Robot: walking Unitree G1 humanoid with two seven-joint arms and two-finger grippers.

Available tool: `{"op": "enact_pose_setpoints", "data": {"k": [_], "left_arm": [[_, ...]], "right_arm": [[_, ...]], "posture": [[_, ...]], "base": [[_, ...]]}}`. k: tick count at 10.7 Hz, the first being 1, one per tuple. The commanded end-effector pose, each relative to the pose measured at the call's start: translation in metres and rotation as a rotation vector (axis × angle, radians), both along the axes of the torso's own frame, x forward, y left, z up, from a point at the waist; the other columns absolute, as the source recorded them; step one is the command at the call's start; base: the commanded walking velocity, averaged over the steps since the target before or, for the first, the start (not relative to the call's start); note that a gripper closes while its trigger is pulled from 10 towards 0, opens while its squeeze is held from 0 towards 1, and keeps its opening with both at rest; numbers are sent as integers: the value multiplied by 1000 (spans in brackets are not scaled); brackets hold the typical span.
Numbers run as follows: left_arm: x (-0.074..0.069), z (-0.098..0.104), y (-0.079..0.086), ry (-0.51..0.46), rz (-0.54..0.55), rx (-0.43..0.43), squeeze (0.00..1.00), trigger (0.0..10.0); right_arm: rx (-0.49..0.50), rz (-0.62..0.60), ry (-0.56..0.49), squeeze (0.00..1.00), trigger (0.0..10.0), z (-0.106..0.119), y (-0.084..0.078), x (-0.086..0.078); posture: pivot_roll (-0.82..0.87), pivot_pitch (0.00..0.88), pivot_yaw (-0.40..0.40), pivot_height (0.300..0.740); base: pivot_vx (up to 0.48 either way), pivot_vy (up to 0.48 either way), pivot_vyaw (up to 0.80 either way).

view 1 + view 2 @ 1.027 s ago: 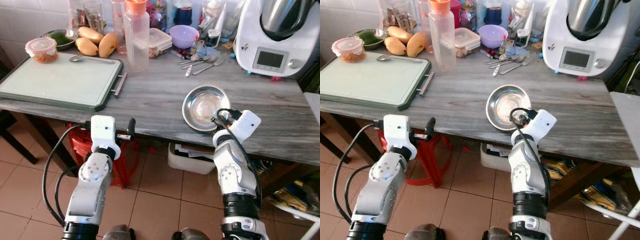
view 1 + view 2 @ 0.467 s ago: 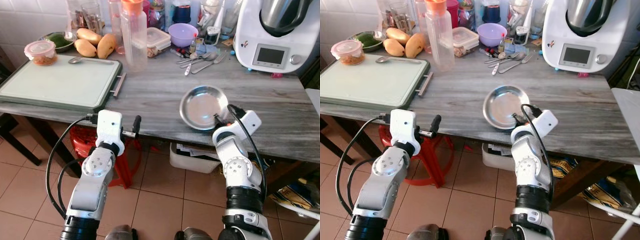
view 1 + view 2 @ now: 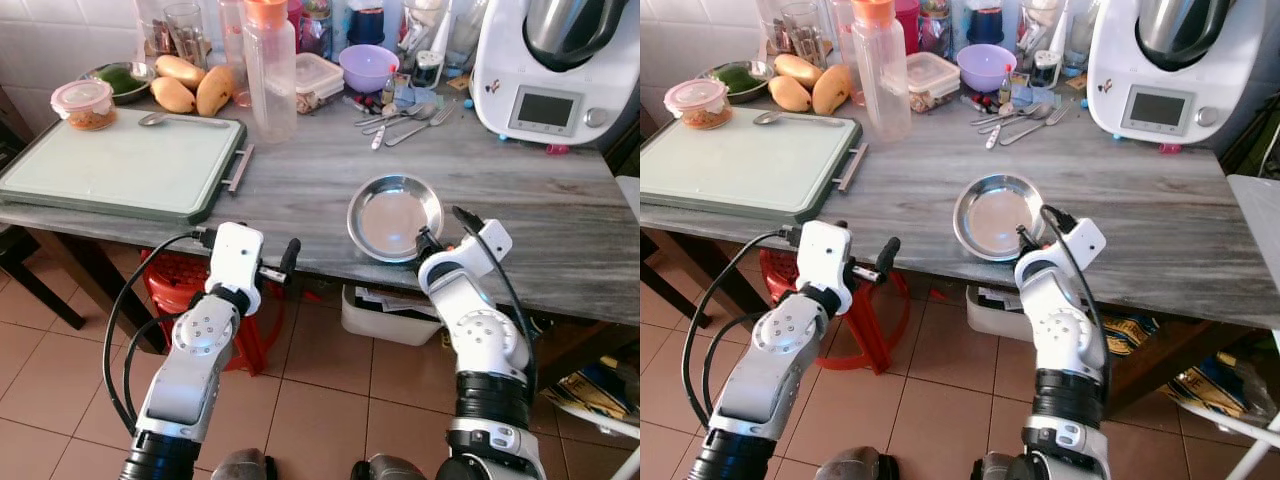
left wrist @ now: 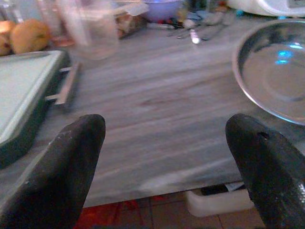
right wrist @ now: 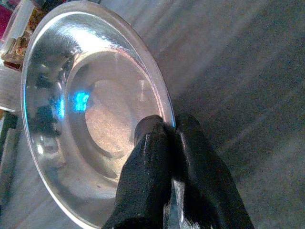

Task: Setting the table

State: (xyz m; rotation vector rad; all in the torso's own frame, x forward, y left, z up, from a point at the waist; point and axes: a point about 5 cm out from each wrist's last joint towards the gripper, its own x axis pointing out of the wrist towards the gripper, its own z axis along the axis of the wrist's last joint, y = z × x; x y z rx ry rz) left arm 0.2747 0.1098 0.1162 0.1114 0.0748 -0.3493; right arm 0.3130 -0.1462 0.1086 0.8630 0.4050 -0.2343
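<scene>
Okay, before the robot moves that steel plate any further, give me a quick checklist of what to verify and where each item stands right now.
1. Right claw pinching the rim of the steel plate: ok, one finger inside the rim, one outside.
2. Plate supported: ok, it sits on the grey table close to the front edge.
3. Plate empty: ok, nothing lies in it.
4. Left claw out of the way: ok, open and empty at the table edge, apart from the plate.
5. Room to slide left: ok, bare tabletop lies between the plate and the green tray.
6. Grip firmness: cannot tell.
</scene>
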Motion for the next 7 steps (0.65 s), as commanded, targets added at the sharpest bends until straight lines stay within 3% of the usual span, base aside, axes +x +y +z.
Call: {"op": "enact_pose_setpoints", "data": {"k": [1, 2, 5, 6, 7], "left_arm": [[-2, 5, -4, -23, -39, 12, 0, 10000], [-4, 4, -7, -23, -66, 18, 0, 10000], [-5, 3, -7, -15, -80, 21, 0, 10000], [-6, 4, -7, -14, -82, 21, 0, 10000], [-6, 4, -7, -13, -83, 21, 0, 10000]], "right_arm": [[77, 24, 8, 0, 10000, 1, 16, -4], [153, 30, 53, 0, 10000, -1, 19, -6], [129, 22, 38, 0, 10000, -2, 13, -4], [119, 13, 40, 714, 10000, -1, 9, -3], [111, -1, 24, 957, 10000, 2, 2, 1]], "posture": [[52, 0, 20, 740], [51, 0, 24, 740], [56, 0, 27, 740], [56, 0, 28, 740], [56, 0, 30, 740]], "base": [[0, 0, 0], [0, 0, 0], [0, 0, 0], [0, 0, 0], [0, 0, 0]]}}
